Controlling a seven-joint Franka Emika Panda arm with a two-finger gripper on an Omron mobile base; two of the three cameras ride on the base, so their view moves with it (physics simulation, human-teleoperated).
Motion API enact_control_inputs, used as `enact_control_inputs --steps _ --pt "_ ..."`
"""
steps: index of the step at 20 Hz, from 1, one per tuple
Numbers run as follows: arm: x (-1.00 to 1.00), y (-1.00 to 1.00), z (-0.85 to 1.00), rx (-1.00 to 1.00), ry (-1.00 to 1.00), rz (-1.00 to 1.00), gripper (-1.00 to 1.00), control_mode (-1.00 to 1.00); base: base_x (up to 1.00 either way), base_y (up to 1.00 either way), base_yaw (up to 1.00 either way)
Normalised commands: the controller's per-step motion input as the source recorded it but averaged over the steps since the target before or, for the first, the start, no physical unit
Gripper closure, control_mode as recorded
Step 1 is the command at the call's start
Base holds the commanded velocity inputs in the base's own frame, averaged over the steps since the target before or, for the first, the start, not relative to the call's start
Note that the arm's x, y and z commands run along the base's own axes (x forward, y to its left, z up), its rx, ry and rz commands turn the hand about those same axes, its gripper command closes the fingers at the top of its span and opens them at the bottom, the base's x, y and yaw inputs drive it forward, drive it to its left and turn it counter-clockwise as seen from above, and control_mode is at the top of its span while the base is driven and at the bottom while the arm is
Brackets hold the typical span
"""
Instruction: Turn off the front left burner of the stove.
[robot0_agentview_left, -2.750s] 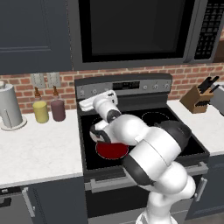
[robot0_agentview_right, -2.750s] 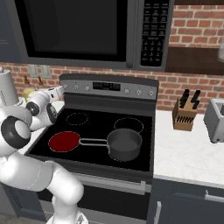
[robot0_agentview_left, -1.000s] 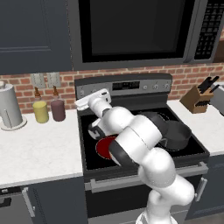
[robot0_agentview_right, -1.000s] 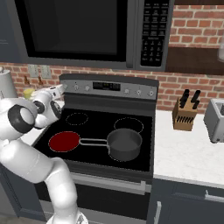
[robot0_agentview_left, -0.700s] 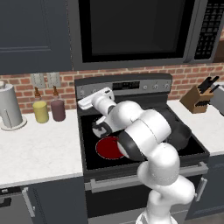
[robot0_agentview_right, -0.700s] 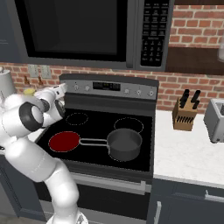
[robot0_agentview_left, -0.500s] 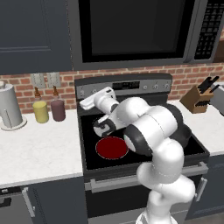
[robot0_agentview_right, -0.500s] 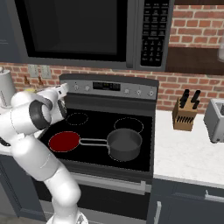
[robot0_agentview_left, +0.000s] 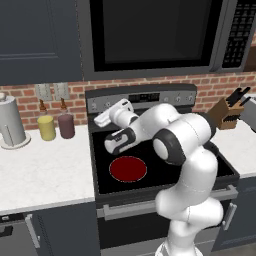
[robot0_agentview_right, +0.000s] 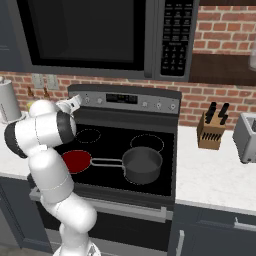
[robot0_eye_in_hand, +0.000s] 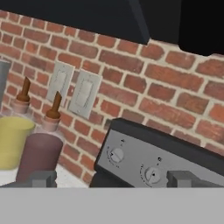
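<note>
- Left base view: claw (robot0_agentview_left: 102, 119) sat up at the left end of the stove (robot0_agentview_left: 150, 150) back panel, above the cooktop; jaw state couldn't be told here. Front left burner (robot0_agentview_left: 128, 168) glowed red at the near left of the glass. Yellow jar (robot0_agentview_left: 46, 127) and maroon jar (robot0_agentview_left: 65, 125) stood on the bench (robot0_agentview_left: 45, 170) left of the stove.
- Right base view: saucepan (robot0_agentview_right: 142, 164) sat front right, its handle reaching toward the red burner.
- Hand view: fingertips (robot0_eye_in_hand: 43, 178) were wide apart, released, holding nothing, facing two knobs (robot0_eye_in_hand: 115, 155) on the panel.
</note>
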Motion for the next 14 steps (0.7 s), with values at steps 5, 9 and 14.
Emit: enact_control_inputs --steps 5,9,14 --pt "0.17 0.0 -0.19 -0.08 -0.06 0.0 -1.0 -1.0 0.0 0.0 0.0" --pt "0.1 0.04 -0.03 0.0 -0.06 0.0 -1.0 -1.0 0.0 0.0 0.0" --pt "0.0 0.2 0.0 0.0 -0.06 0.0 -1.0 -1.0 0.0 0.0 0.0"
